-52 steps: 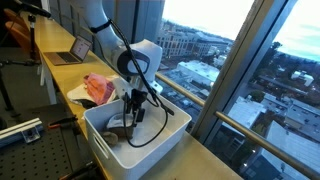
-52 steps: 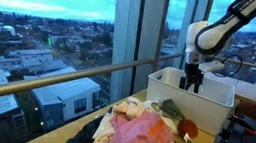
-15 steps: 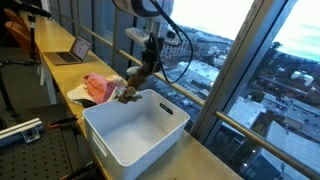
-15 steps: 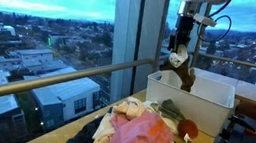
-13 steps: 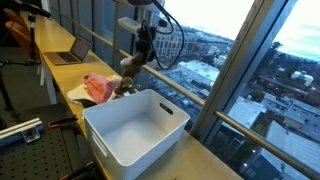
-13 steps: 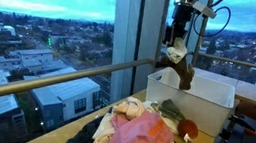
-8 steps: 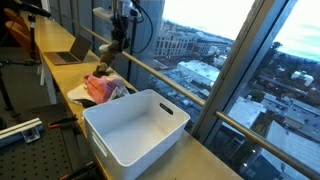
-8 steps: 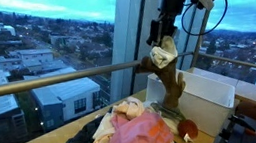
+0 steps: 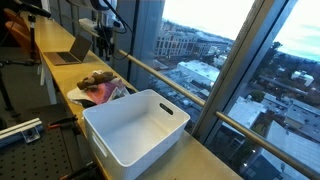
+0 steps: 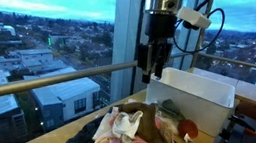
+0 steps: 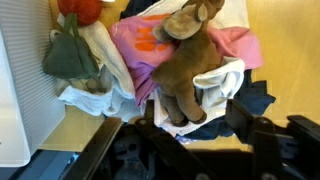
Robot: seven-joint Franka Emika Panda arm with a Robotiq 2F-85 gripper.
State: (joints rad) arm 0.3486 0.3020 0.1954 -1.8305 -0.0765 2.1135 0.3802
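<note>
Brown plush toy [image 11: 185, 75] lying atop the heap of clothes [image 10: 117, 139].
Hand [image 10: 150, 75] is hovering above it, fingers spread and empty, so the toy is sagging freely on a pink garment [image 11: 238, 45]; a white plastic bin [image 9: 135, 122] is sitting alongside on the desk [image 9: 200, 160].

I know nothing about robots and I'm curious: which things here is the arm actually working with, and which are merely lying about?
In the job: brown plush toy, lying under the open jaws; clothes pile; white bin.
Lying about: laptop; window handrail.
</note>
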